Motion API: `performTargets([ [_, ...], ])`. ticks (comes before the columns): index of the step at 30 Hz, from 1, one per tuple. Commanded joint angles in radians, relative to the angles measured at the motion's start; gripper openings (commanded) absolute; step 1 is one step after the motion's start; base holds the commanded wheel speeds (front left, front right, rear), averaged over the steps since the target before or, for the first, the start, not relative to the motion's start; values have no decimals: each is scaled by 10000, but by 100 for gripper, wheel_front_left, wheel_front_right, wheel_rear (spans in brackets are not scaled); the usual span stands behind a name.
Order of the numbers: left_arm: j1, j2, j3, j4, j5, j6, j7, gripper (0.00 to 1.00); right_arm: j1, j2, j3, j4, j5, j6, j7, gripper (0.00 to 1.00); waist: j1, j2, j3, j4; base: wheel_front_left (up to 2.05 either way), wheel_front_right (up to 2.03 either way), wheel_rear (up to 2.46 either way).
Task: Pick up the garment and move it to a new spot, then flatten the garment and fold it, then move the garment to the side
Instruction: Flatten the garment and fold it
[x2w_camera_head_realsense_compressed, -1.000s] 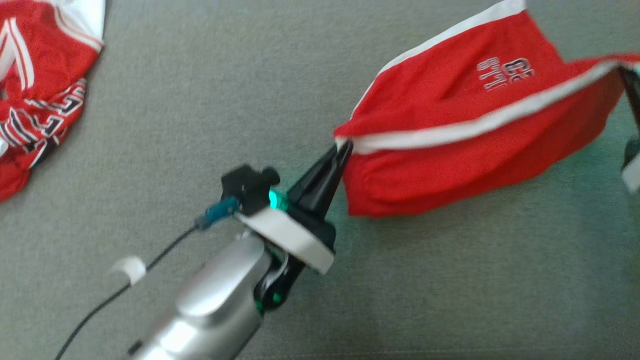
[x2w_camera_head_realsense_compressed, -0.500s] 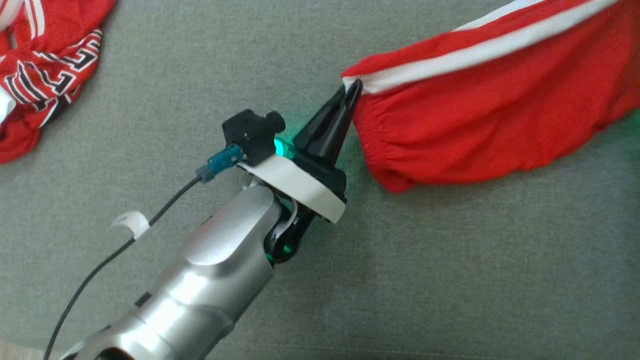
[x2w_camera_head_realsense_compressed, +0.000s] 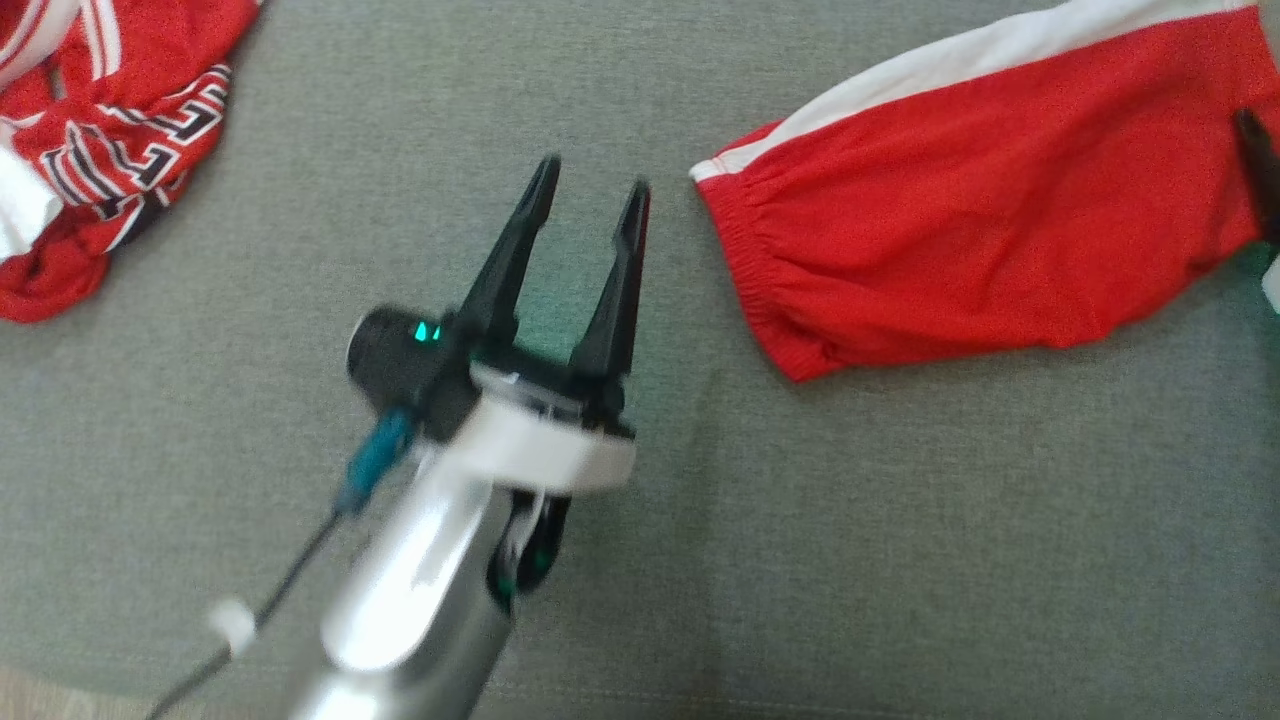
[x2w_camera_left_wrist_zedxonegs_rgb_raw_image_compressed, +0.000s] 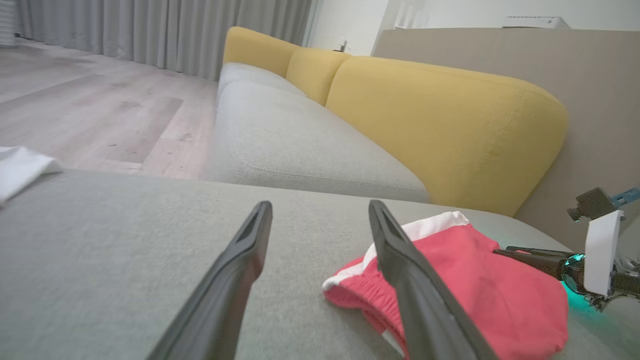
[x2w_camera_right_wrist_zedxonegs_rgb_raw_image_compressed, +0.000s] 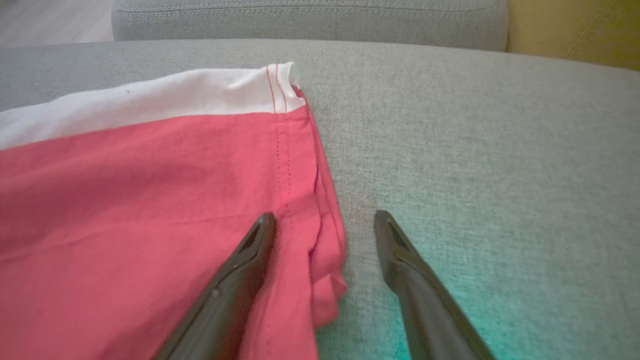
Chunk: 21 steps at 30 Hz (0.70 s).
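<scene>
While both jaws gape empty, the red white-trimmed cloth garment (x2w_camera_head_realsense_compressed: 980, 230) lies flat.
Left gripper (x2w_camera_head_realsense_compressed: 594, 180) just beside it; right gripper (x2w_camera_right_wrist_zedxonegs_rgb_raw_image_compressed: 325, 215) astride its edge.

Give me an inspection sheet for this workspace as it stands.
Surface: grey fabric cushion.
Job's things: red garment with a white stripe, lying spread at the right.
Clutter: crumpled red-and-white garment, far left.
Grippers: left gripper open, clear of the cloth; right gripper open, straddling the garment's edge.
Cables: blue-plugged cable along the left forearm.
Surroundings: yellow-backed sofa, wood floor, curtains.
</scene>
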Motion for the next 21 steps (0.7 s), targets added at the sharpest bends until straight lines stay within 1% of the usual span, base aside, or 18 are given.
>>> performTargets([
  [1,158,51,423,-538,214,92,-50,100,286,-317,177,-125,180,65,204,100,1,0,-41,87,0,0,0],
  [2,488,36,551,-872,503,161,-50,100,366,-352,333,-119,378,65,512,95,1,0,-67,137,0,0,0],
  [3,783,23,639,-1164,757,195,-50,100,451,-373,510,-165,617,65,882,69,1,0,-108,182,0,0,0],
  [4,1043,11,726,-1427,970,222,-50,100,493,-426,646,-246,841,65,1152,23,1,0,-159,215,0,0,0],
  [5,1268,2,779,-1629,1169,237,-50,100,503,-493,731,-327,1017,65,1267,0,1,0,-218,239,0,0,0],
  [7,1597,-12,876,-1941,1501,242,-50,100,510,-596,820,-436,1289,65,1230,0,1,0,-401,240,0,0,0],
  [11,2015,-31,1022,-2240,1824,181,-50,100,750,-800,855,-235,1672,65,872,0,1,0,-967,149,0,0,0],
  [15,2339,-38,1118,-2314,1938,99,-50,100,1367,-1402,903,68,1956,65,694,0,1,0,-1516,-10,0,0,0],
  [18,2541,-41,1170,-2344,1925,-2,-51,100,1642,-1882,943,119,1963,65,527,0,1,0,-1718,-142,0,0,0],
  [21,2678,-42,1192,-2303,1940,-85,-51,100,1543,-2048,1002,-102,1902,65,333,0,1,0,-1889,-266,0,0,0],
])
